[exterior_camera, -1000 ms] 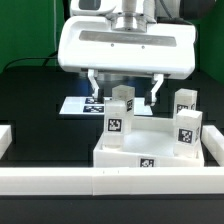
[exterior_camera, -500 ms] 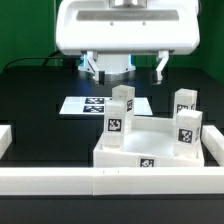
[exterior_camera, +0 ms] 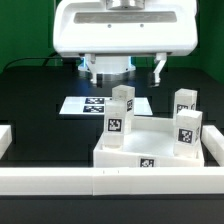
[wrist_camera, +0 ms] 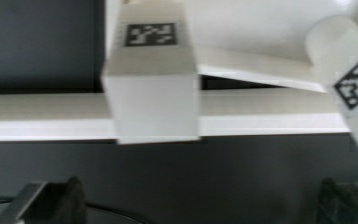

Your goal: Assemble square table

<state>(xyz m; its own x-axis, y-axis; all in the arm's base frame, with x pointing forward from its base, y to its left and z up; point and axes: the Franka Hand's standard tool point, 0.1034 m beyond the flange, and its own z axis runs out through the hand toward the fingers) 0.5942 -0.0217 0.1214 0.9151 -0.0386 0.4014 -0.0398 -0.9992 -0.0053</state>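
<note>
Gripper (exterior_camera: 125, 67) released, holding nothing, high above the square table (exterior_camera: 148, 150). Risk: descending off-centre clips an upright leg (exterior_camera: 118, 116) — legs crowd the slab.

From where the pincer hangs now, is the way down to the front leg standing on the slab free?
Probably yes. The pincer hangs open above the slab's front edge, holding nothing. The front leg stands upright with nothing over its top; a second leg close behind it may crowd one finger.

Likely a robotics lab: black table (exterior_camera: 30, 95), green backdrop (exterior_camera: 25, 30), tagged marker board (exterior_camera: 85, 104)
</note>
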